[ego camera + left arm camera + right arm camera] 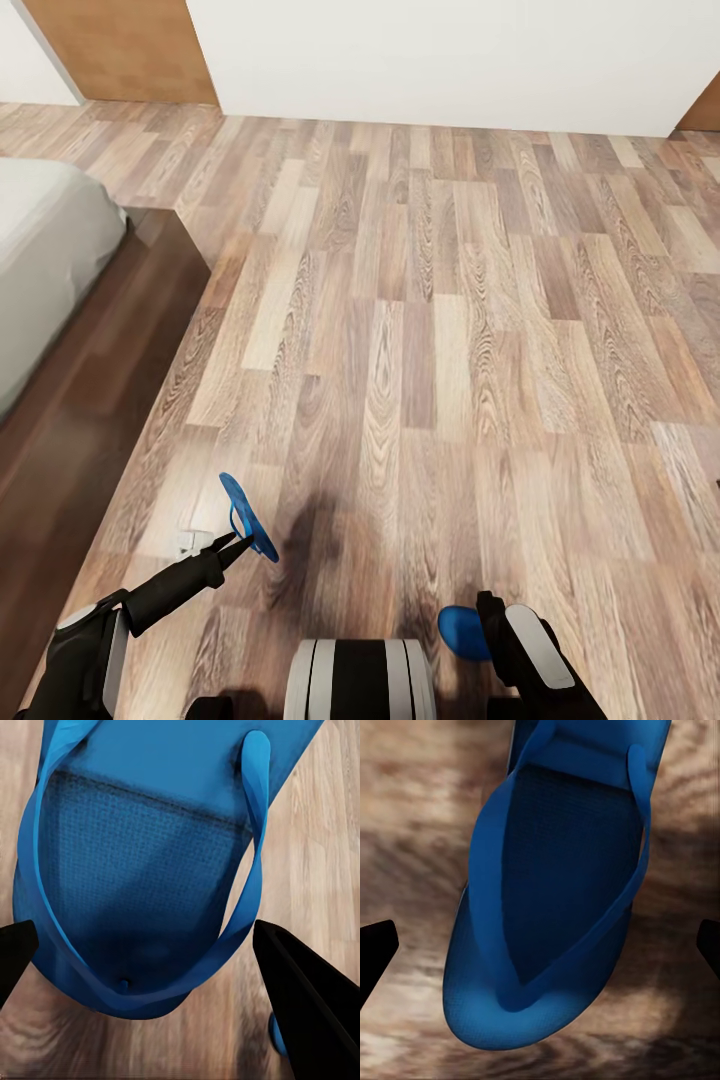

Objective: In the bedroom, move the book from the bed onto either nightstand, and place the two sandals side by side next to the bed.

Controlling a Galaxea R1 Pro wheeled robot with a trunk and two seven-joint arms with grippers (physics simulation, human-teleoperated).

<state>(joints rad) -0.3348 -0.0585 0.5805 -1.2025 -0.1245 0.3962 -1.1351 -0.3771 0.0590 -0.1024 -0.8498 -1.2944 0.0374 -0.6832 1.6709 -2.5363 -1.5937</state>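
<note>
i have one bright blue flip-flop sandal (245, 515) pinched in my left gripper (236, 542), lifted on edge above the brown-grey wood plank floor (450, 330) just beside the dark brown wooden bed frame (70, 400). the second blue sandal (462, 632) sits at my right gripper (490, 625), whose fingers (376, 949) look spread wide either side of it; whether they grip it i cannot tell. i'd lower the left one flat, parallel to the frame, then set its mate alongside, toes matching.

Most of the bed (50, 260) was cut off at the picture's edge. The right arm hid part of one blue sandal (462, 632). The floor (412, 870) under it looked blurry.
</note>
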